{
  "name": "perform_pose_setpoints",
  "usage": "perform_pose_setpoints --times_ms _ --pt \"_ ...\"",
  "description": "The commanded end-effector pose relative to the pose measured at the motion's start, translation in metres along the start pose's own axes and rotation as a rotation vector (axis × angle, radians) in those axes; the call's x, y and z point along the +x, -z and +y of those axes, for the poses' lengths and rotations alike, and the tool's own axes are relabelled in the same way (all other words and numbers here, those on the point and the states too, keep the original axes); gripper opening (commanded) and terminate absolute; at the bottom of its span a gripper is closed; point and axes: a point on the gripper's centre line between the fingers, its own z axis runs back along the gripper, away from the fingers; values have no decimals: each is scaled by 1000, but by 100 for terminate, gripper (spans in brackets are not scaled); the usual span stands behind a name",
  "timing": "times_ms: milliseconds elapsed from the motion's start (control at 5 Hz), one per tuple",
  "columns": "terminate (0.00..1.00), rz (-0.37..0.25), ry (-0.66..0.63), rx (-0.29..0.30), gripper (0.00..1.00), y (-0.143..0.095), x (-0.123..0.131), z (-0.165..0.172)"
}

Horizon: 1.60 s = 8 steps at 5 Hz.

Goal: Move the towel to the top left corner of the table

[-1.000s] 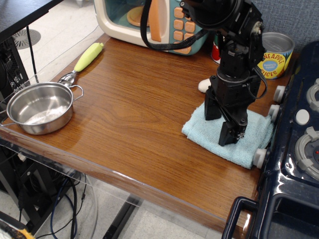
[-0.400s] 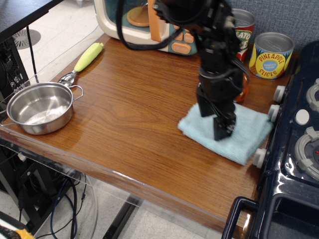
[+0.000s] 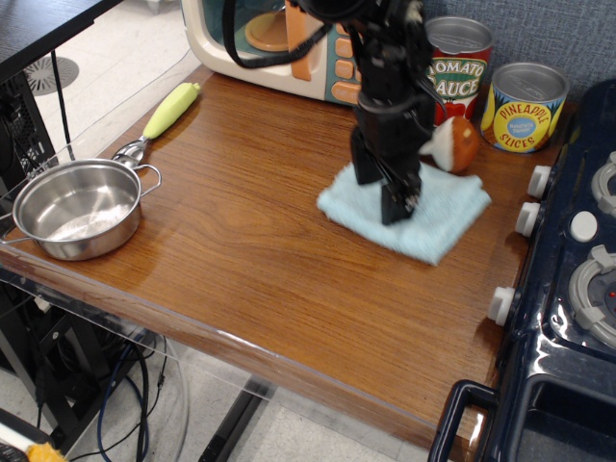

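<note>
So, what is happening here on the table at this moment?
A single robot arm presses its end effector down on the light blue towel, which lies on the brown table near the toy stove. The towel is in the right half of the table, just in front of the tomato can and the toy microwave. A steel pot sits at the left edge. The fingers are not closed on the cloth.
</note>
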Motion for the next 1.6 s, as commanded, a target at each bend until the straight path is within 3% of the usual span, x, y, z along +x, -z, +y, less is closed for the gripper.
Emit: perform_pose_setpoints --times_ms 0,600,1000,1400 --pt "0 67 -211 95 100 -3 -55 95" --pt "0 101 -418 217 100 -34 -104 148" --pt "0 94 -426 205 100 -37 -104 149" --pt "0 27 -434 143 100 -65 -90 144"
